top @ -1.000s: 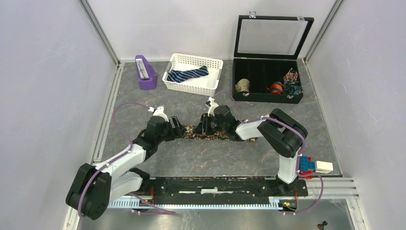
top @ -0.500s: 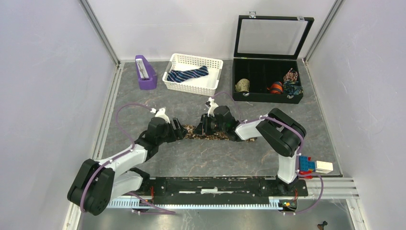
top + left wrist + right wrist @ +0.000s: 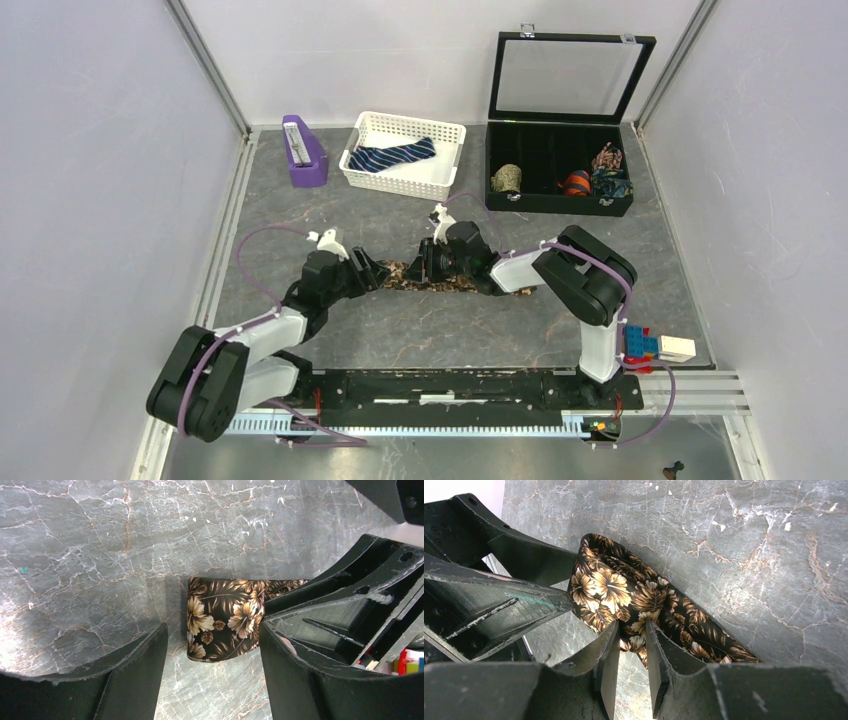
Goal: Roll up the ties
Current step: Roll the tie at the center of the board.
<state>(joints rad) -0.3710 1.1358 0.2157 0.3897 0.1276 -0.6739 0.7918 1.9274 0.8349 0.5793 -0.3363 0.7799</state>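
A brown tie with a tan flower print [image 3: 450, 284] lies stretched across the middle of the table. Its left end is folded over into a loop [image 3: 222, 620]. My left gripper [image 3: 212, 630] is open, its fingers standing wide on either side of that folded end. My right gripper [image 3: 631, 627] is shut on the brown tie, pinching the fold's edge [image 3: 634, 630] between its fingertips. In the top view the two grippers face each other, left [image 3: 378, 272] and right [image 3: 425, 265]. A navy striped tie [image 3: 395, 155] lies in the white basket.
The white lattice basket [image 3: 440, 182] stands at the back centre, with a purple holder [image 3: 303, 150] to its left. An open black case [image 3: 560, 205] at the back right holds rolled ties [image 3: 508, 178]. Toy bricks [image 3: 655, 347] sit beside the right arm's base.
The left arm has shifted slightly and its jaws have narrowed a little around the tie's end. The right gripper and the tie have stayed in place.
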